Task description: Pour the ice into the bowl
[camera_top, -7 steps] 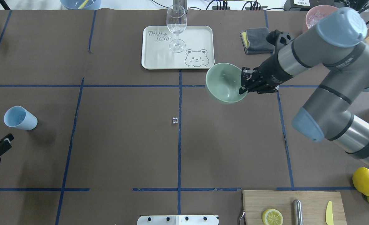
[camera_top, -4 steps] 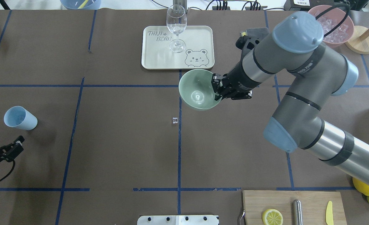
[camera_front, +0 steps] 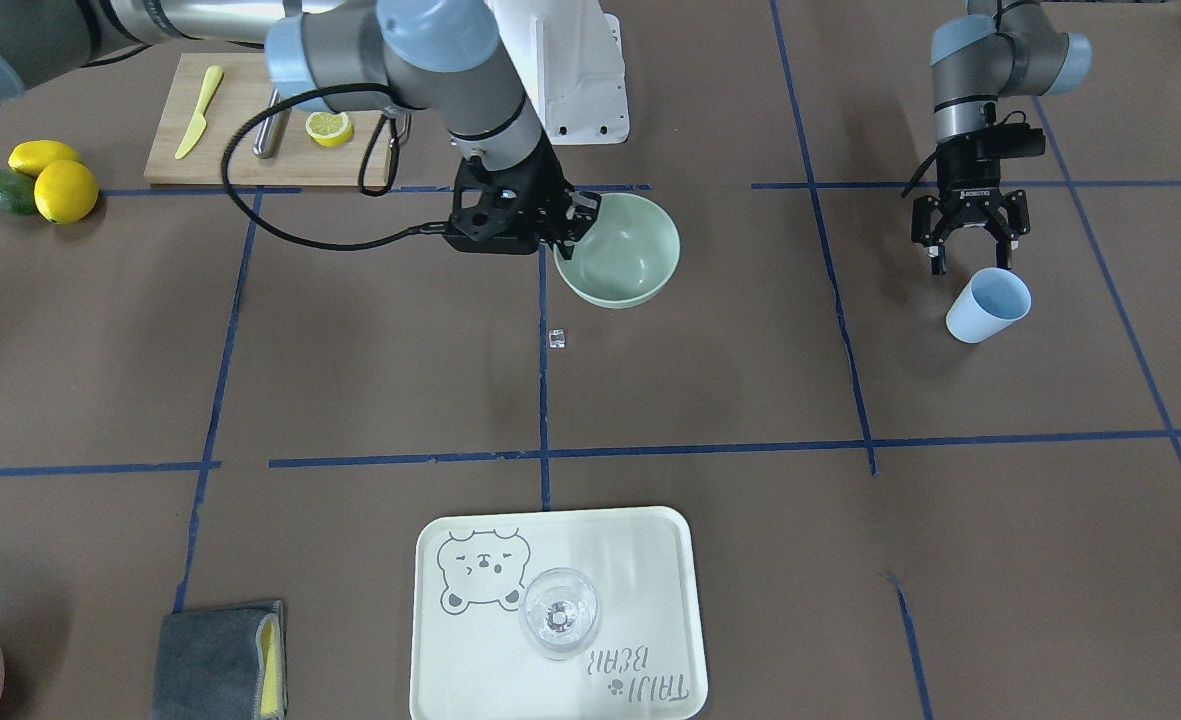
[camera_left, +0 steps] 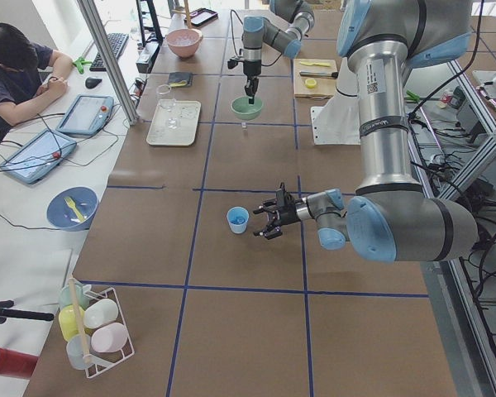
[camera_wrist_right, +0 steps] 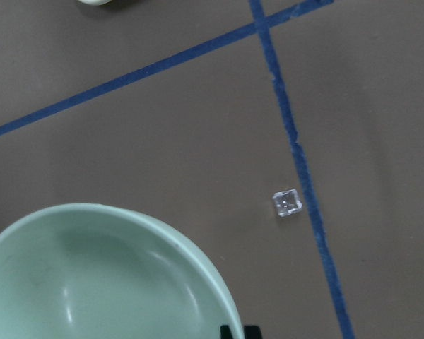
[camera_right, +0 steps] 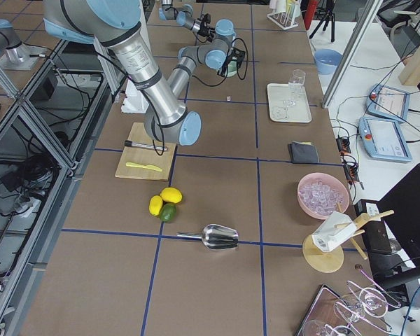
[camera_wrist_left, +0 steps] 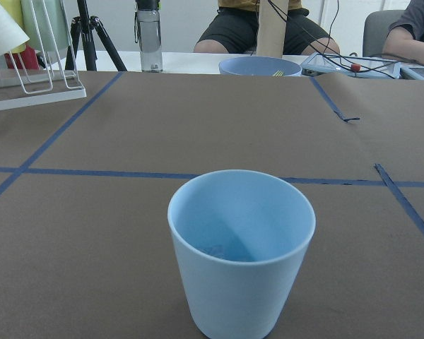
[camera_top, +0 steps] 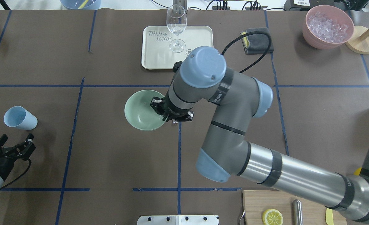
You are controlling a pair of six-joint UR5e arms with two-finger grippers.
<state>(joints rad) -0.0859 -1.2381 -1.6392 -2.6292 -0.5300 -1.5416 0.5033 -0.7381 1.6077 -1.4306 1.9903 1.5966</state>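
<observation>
My right gripper [camera_top: 162, 112] is shut on the right-hand rim of the pale mint-green bowl [camera_top: 142, 110], which is held well above the table just left of the centre tape line. In the right wrist view the bowl [camera_wrist_right: 106, 275] looks empty. One clear ice cube [camera_front: 556, 338] lies on the paper beside the bowl and shows again as a cube [camera_wrist_right: 287, 203] by the tape. My left gripper [camera_top: 17, 139] is open, a short way behind the light blue cup [camera_top: 20, 118]. The cup [camera_wrist_left: 240, 247] fills the left wrist view; I cannot tell what it holds.
A pink tub [camera_top: 328, 25] heaped with ice stands at the far right. A cream tray [camera_top: 159, 59] carries a stemmed glass [camera_top: 176, 25]. A grey cloth [camera_top: 256, 40] lies beyond. The cutting board [camera_front: 250, 130] with a lemon half is by the robot base, and a metal scoop [camera_right: 220, 236] lies further right.
My right arm has carried the bowl from beside the tray leftward and nearer the robot, across the centre line. My left gripper has come further into view, closer to the blue cup.
</observation>
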